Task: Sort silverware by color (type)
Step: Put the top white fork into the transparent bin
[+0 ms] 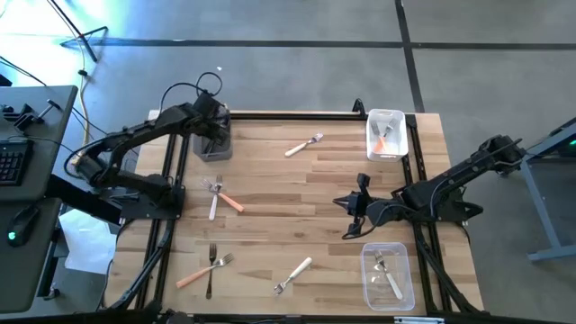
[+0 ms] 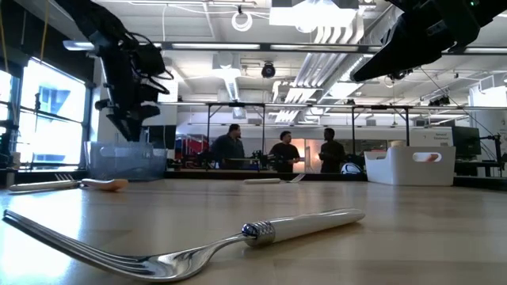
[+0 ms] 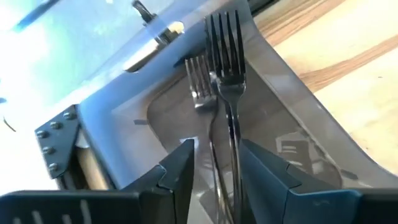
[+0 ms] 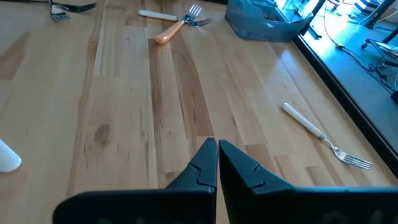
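Note:
My left gripper (image 1: 214, 135) hangs open over the grey bin (image 1: 216, 144) at the table's far left. In the left wrist view a dark-handled fork (image 3: 227, 68) lies in the bin between the spread fingers, beside a second fork (image 3: 199, 84). My right gripper (image 4: 216, 149) is shut on nothing above mid-table (image 1: 349, 203). On the wood lie a white fork (image 1: 304, 144), a crossed white and orange pair (image 1: 220, 200), a dark fork (image 1: 210, 270), an orange fork (image 1: 202, 270) and another white fork (image 1: 292, 274).
A white bin (image 1: 387, 135) at the far right holds an orange fork. A clear bin (image 1: 387, 274) at the near right holds a white fork. People stand in the room beyond the table (image 2: 281, 154). Bare wood stretches between the two arms.

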Robot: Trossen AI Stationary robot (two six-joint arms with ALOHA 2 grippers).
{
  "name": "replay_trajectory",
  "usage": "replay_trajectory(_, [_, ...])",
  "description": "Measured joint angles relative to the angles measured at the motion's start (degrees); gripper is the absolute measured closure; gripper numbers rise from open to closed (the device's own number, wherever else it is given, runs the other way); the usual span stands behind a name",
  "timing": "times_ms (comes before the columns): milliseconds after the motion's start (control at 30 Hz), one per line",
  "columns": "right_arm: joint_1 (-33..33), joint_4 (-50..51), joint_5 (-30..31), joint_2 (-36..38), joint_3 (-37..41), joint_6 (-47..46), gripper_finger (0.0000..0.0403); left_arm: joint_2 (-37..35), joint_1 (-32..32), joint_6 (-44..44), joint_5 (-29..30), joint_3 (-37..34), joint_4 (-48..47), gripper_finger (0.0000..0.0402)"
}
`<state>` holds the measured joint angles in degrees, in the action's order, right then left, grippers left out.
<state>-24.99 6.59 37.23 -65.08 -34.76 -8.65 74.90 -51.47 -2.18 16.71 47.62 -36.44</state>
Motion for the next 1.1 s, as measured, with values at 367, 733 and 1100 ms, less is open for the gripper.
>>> replay_trajectory(367, [0.0, 0.9, -0.9, 0.0, 0.0, 0.1, 0.0403, -16.6, 19.1, -6.1, 5.6, 0.0, 0.6, 0.0338])
replay_trajectory(733, [2.1, 0.8, -6.5, 0.0, 0.0, -0.2, 0.0403, -15.9, 48.0, -11.3, 21.7, 0.0, 11.5, 0.04])
replay_trajectory(1100, [15.1, -0.1, -12.8, -0.2, 0.0, 3.4, 0.0403, 0.1, 55.8, -6.9, 21.1, 0.0, 33.9, 0.0401])
